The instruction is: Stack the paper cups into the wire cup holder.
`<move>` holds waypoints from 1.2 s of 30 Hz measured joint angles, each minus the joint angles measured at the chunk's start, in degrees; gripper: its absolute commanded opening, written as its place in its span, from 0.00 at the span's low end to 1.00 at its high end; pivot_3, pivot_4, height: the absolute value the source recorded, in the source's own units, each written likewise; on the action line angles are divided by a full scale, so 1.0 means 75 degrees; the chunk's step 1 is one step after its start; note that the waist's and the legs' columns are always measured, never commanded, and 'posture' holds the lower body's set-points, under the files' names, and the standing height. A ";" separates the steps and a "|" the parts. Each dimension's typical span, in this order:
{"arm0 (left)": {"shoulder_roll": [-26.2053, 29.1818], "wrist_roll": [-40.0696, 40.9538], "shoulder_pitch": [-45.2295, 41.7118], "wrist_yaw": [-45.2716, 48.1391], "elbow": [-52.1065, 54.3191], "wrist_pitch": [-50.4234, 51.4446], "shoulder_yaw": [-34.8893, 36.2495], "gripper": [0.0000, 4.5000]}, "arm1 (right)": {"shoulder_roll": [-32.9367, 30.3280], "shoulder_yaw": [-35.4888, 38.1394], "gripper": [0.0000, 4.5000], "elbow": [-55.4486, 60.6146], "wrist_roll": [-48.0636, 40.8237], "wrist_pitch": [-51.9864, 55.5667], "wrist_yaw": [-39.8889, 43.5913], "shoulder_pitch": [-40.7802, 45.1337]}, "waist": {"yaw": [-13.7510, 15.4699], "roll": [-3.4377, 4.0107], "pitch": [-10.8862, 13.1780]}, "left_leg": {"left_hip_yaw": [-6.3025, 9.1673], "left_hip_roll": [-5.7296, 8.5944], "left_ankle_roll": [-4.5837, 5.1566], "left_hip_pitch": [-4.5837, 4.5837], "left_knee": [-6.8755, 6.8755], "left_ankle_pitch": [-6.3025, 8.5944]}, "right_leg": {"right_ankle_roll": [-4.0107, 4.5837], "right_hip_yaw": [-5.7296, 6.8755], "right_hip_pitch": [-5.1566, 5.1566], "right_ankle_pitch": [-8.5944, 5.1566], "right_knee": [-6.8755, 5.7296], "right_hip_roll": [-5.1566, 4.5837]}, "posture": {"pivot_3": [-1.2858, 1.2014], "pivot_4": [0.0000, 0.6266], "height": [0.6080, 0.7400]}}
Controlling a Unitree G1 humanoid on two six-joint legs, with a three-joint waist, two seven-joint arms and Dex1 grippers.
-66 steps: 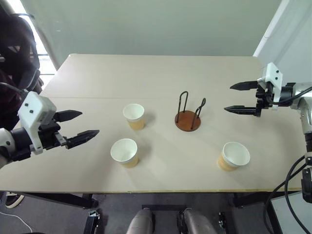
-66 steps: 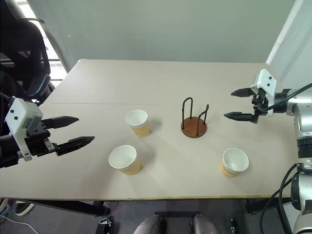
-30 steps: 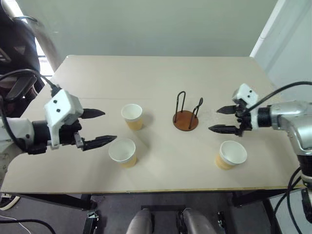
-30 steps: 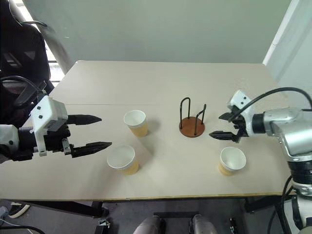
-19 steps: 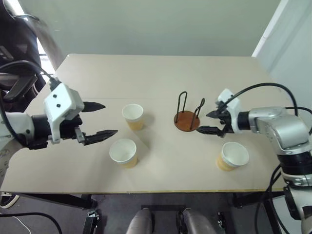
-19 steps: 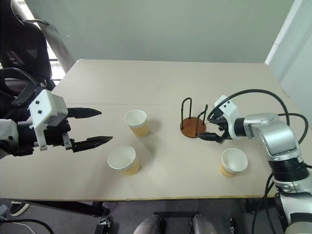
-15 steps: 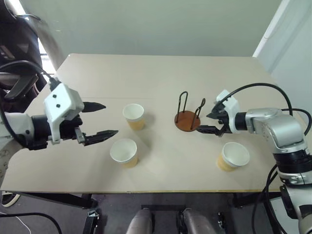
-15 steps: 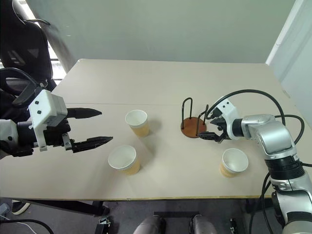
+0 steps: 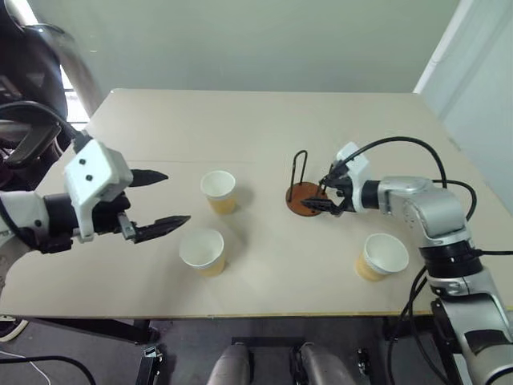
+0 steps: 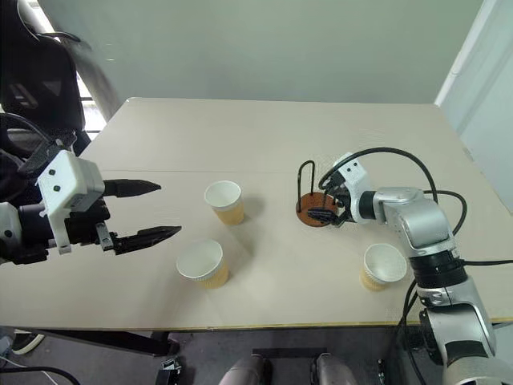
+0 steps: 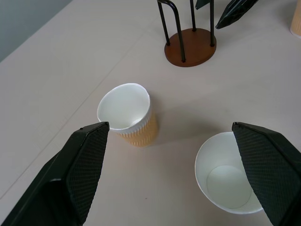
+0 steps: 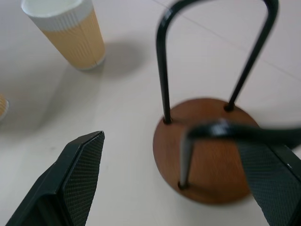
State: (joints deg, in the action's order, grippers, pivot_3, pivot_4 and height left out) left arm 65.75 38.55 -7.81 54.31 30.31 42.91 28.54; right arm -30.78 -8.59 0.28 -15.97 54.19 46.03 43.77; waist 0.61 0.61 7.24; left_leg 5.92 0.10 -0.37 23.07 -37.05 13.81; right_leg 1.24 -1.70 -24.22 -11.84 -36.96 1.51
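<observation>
The scene was bright and evenly lit, with daylight glaring from a window [image 9: 20, 12] at the far left corner. Each cup [image 9: 219, 191] cast a soft shadow toward the right on the bench [image 9: 264, 128], which showed no harsh glare. In the right wrist view the nearest wire of the holder [image 12: 207, 155] was smeared out of focus.

Near wire loop [image 12: 221, 132] blurred, wire cup holder [image 9: 304, 197] partly behind right gripper [image 9: 324, 195]

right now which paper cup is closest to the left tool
The front-left paper cup, just beside the open left tool. The second cup stands farther back toward the holder; the third sits far right.
</observation>
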 measured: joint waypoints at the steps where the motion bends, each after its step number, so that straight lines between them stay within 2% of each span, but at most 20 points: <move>1: -0.0001 0.0001 0.0014 -0.0007 0.0003 0.0006 0.0009 1.00 | 0.0030 -0.0003 1.00 -0.0025 0.0014 -0.0019 -0.0014 0.0016 | 0.0005 0.0000 0.0000 | 0.0000 0.0000 0.0000 0.0000 0.0000 0.0000 | 0.0000 0.0000 0.0000 0.0000 0.0000 0.0000 | 0.52 0.24 1.00; 4: -0.0028 0.0019 0.0024 -0.0068 0.0025 0.0045 0.0016 1.00 | 0.0057 -0.0121 0.87 -0.0090 0.0070 -0.0099 -0.0038 0.0069 | 0.0007 -0.0001 0.0000 | -0.0001 0.0000 -0.0003 0.0001 -0.0001 0.0002 | 0.0003 0.0000 0.0000 0.0001 0.0001 0.0000 | 0.52 0.24 1.00; 15: -0.0029 0.0035 0.0024 -0.0097 0.0070 0.0091 0.0081 1.00 | 0.0054 -0.0206 0.01 -0.0106 0.0078 -0.0185 -0.0036 0.0071 | 0.0006 0.0000 0.0000 | 0.0000 -0.0001 -0.0011 0.0001 0.0000 0.0006 | 0.0004 0.0001 -0.0002 0.0001 0.0000 0.0000 | 0.52 0.24 1.00; 21: -0.0112 0.0480 -0.0034 -0.0060 0.0084 0.0181 0.0190 1.00 | 0.0012 -0.0287 0.01 -0.0086 0.0150 -0.0288 0.0002 0.0097 | 0.0005 -0.0006 -0.0004 | 0.0001 -0.0002 -0.0013 0.0000 0.0000 0.0007 | 0.0006 0.0001 -0.0001 0.0001 -0.0001 0.0000 | 0.52 0.24 1.00; 27: -0.0213 0.1118 0.0010 0.0044 0.0166 0.0460 0.0732 1.00 | -0.0105 -0.0369 0.01 0.0017 0.0116 -0.0325 0.0233 0.0066 | 0.0001 -0.0008 -0.0005 | 0.0001 -0.0002 -0.0016 0.0000 0.0001 0.0007 | 0.0006 0.0001 -0.0002 0.0001 0.0000 0.0001 | 0.52 0.24 1.00; 36: -0.0046 0.1625 0.0220 0.0360 0.0177 0.0855 0.1126 1.00 | -0.0976 -0.0694 0.01 0.1451 -0.0717 -0.1115 0.2396 -0.0873 | -0.0004 -0.0012 -0.0005 | -0.0002 -0.0003 -0.0017 0.0008 -0.0001 0.0006 | 0.0007 0.0002 0.0000 -0.0001 0.0006 0.0004 | 0.52 0.24 1.00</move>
State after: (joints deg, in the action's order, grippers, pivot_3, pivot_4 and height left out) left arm 65.41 50.74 -6.16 57.01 31.64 49.32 36.98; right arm -38.10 -13.79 11.16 -21.35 45.83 64.00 37.21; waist 0.58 0.53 7.19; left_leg 5.90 0.08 -0.50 23.13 -37.06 13.86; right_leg 1.29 -1.69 -24.21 -11.85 -36.92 1.54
